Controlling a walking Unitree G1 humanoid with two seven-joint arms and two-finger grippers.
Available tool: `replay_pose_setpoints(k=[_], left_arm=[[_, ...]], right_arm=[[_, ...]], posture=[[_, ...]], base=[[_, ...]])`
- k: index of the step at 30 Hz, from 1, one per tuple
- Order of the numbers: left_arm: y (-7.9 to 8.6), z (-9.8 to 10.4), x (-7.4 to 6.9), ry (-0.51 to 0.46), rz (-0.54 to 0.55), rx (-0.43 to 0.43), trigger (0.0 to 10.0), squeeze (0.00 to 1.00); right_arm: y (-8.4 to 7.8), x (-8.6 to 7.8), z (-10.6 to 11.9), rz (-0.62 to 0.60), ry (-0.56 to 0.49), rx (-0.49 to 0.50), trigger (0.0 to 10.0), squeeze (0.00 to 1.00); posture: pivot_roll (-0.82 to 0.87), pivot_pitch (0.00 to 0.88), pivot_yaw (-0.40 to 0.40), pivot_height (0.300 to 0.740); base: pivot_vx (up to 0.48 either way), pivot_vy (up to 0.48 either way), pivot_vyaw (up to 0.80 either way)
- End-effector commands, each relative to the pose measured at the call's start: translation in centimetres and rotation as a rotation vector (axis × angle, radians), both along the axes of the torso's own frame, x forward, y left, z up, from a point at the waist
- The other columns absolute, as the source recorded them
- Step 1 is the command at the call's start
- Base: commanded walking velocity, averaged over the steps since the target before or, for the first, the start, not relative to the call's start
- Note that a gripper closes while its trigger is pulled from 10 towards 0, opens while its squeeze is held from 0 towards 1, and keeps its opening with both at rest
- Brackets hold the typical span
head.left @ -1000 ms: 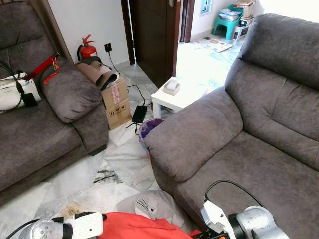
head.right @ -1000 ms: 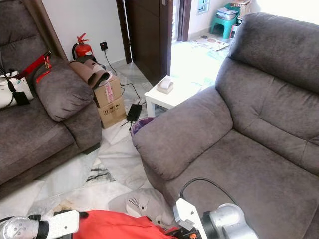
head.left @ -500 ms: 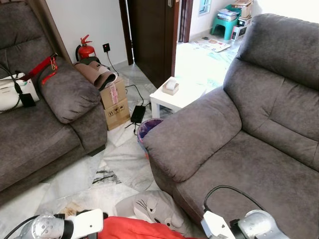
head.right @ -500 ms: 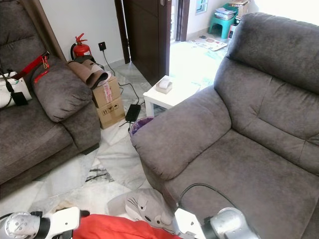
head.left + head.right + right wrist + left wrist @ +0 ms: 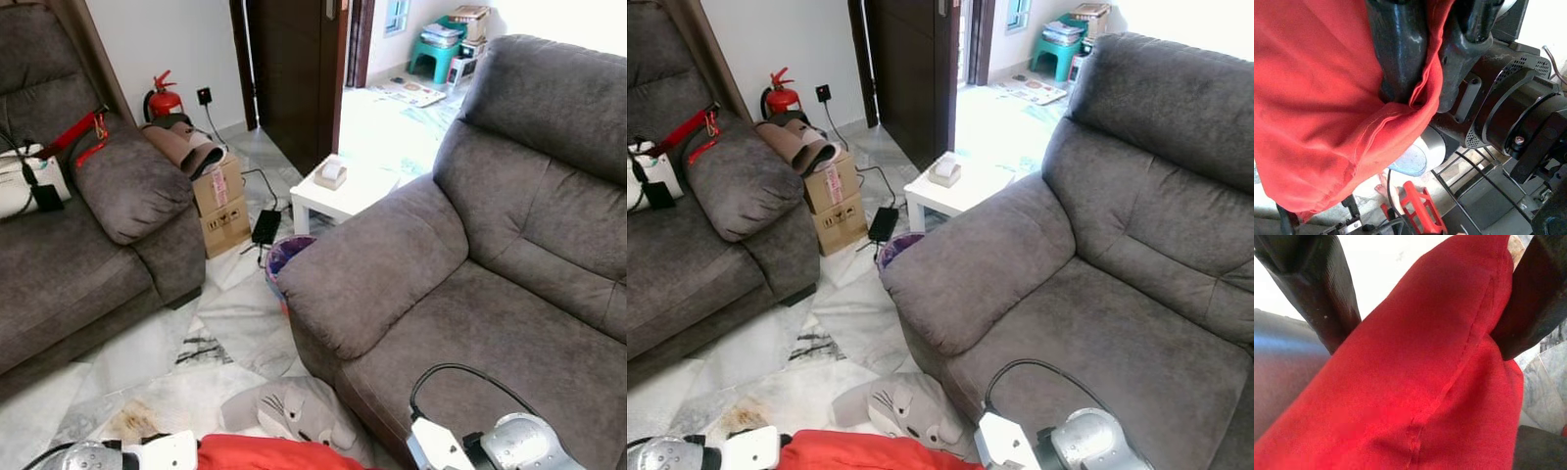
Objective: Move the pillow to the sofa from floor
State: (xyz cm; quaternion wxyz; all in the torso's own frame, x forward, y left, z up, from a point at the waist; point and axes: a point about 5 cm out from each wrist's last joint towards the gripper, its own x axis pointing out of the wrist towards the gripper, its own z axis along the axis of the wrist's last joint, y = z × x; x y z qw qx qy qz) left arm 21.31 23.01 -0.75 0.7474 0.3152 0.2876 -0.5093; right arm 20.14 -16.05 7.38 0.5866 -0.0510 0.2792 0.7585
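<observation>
Red pillow (image 5: 1415,382) sits pinched between the jaws of both left gripper (image 5: 1420,318) and right gripper (image 5: 1422,73).

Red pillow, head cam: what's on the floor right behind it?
A grey cat-face cushion lies on the marble floor just beyond the red pillow, against the sofa base. Its near edge is covered by the pillow, which both grippers clamp.

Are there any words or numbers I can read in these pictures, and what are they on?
None can be read.
Cardboard box: pink label and dark printed marks, too small and blurred.
Papers on the floor past the door: print too small.
Red pillow: no text.
</observation>
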Motion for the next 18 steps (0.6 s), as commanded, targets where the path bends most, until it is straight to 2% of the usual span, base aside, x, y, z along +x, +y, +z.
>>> replay_pose_setpoints(k=[1,2,3,10,18], left_arm=[[-0.33,-0.18,-0.19,0.008,-0.003,-0.028,6.5,0.00],[-0.49,-0.21,-0.17,0.009,-0.005,-0.036,6.5,0.00],[-0.84,-0.19,0.08,0.011,0.002,-0.058,0.0,0.00],[-1.29,-0.04,0.30,0.016,-0.009,-0.085,0.0,0.00],[-0.84,0.01,-0.11,0.043,-0.068,-0.062,0.0,0.00]], right_arm=[[1.16,-0.10,1.44,0.069,-0.026,0.096,10.0,0.00],[1.17,-0.12,1.46,0.070,-0.025,0.097,10.0,0.00],[1.16,-0.09,1.49,0.069,-0.025,0.097,10.0,0.00],[0.98,0.03,1.51,0.058,-0.030,0.091,10.0,0.00],[1.10,0.17,1.20,0.042,-0.033,0.086,10.0,0.00]], posture=[[0.04,0.107,0.004,0.740],[0.04,0.107,0.004,0.740],[0.04,0.107,0.000,0.740],[0.04,0.105,-0.001,0.740],[0.04,0.108,-0.005,0.740]], base=[[0.000,0.000,0.00],[0.000,0.000,0.00],[0.000,0.000,0.00],[0.000,0.000,0.00],[0.000,0.000,0.00]])
